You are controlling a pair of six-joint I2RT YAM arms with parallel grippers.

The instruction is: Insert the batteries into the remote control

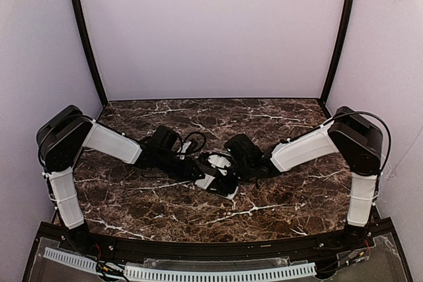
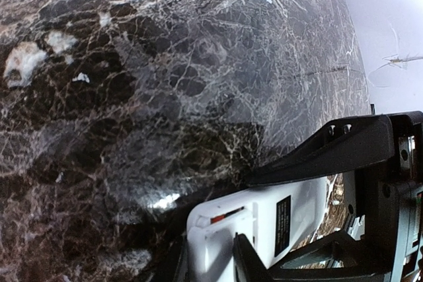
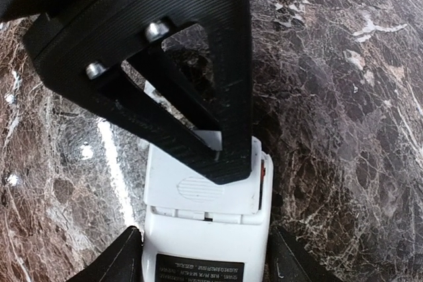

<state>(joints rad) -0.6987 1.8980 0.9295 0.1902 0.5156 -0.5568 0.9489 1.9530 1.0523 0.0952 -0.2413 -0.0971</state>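
Remote point(image 1: 219, 181) sits mid-table point(image 1: 277, 120), where both arms meet, white back up.

Left gripper point(image 2: 248, 211): clenched on the remote's end. In the right wrist view one of its fingers point(image 3: 228, 130) lies across the ribbed cover point(image 3: 198, 189).

Right gripper point(image 3: 205, 255): fingers straddle the remote's labelled half, one just beside each long edge. Cannot tell whether they press it.

Batteries: cannot make them out.

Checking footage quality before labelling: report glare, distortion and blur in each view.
Top external: even light, sharp, no glare on the table. Left wrist: strong fisheye curving the table edge, with a glare patch beside the remote control. Right wrist: a bright streak on the marble, and the remote's label is too blurred to read.
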